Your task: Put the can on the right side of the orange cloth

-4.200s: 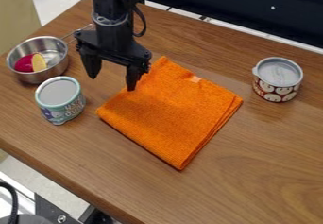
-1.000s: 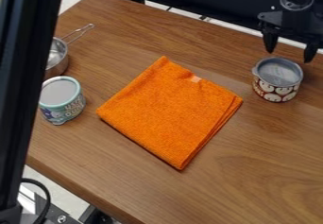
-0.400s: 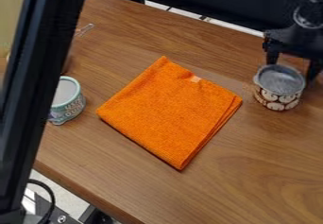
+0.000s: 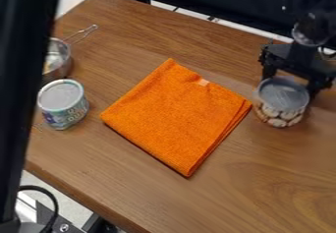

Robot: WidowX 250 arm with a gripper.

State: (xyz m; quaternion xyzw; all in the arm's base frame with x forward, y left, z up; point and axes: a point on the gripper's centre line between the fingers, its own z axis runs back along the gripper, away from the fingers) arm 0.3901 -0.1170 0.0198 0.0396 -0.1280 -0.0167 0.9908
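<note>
We've got the fingers [image 4: 268, 72] clamped around the patterned can [image 4: 282, 102], one each side, likely to keep it upright for the carry! It's just right of the orange cloth [image 4: 177, 116], by the wooden surface [image 4: 131, 175]; we reckon that flat right side offers steady footing.

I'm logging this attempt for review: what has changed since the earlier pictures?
The black two-finger gripper went from the folded orange cloth's upper left to the right and closed on the red-and-white can with a grey lid, which shifted nearer the camera and slightly left. A black post now covers the left edge. The cloth and teal-and-white can stayed put.
</note>
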